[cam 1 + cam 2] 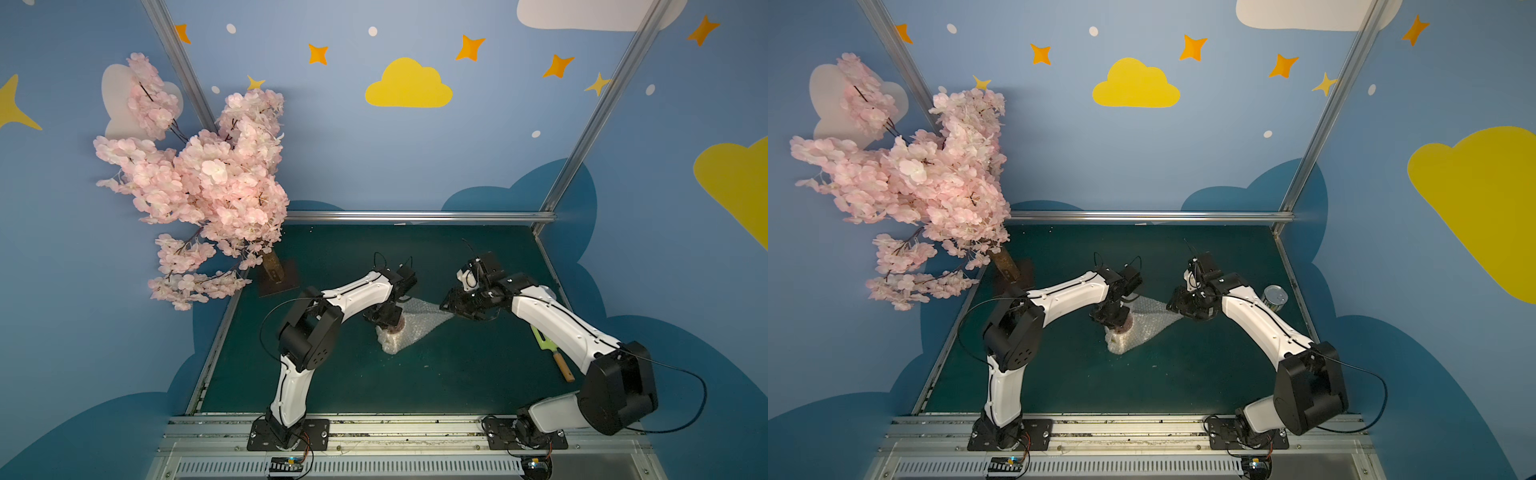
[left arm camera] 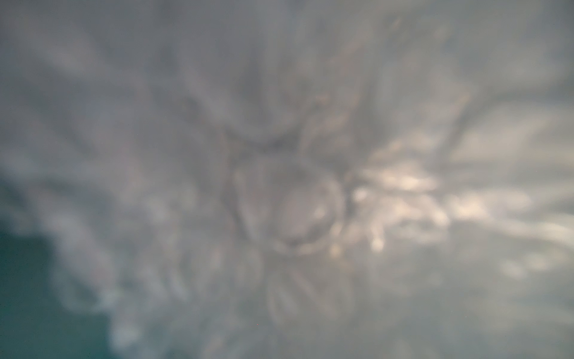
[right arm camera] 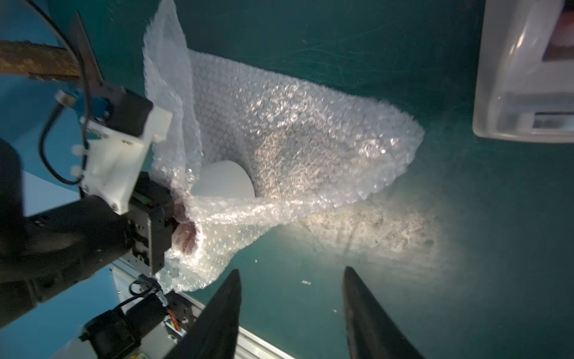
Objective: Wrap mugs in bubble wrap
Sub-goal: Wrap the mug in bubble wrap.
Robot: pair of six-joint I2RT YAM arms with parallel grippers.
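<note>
The bubble wrap (image 1: 419,322) lies crumpled mid-table, bundled around the mug (image 1: 395,328), whose red inside glows through the plastic. In the right wrist view a round white part of the mug (image 3: 223,181) shows inside the bubble wrap (image 3: 295,140). My left gripper (image 1: 388,319) presses down onto the mug's mouth, where the sheet is gathered taut into its jaws; its fingertips are buried in the plastic. Blurred wrap fills the left wrist view (image 2: 295,202). My right gripper (image 3: 292,279) hovers open and empty just beyond the sheet's right corner (image 1: 451,313).
A silver tin can (image 1: 1276,297) stands behind my right arm. A green spatula with a wooden handle (image 1: 552,353) lies under that arm. A pink blossom tree (image 1: 199,187) occupies the back left corner. A clear plastic box (image 3: 525,71) sits past the wrap.
</note>
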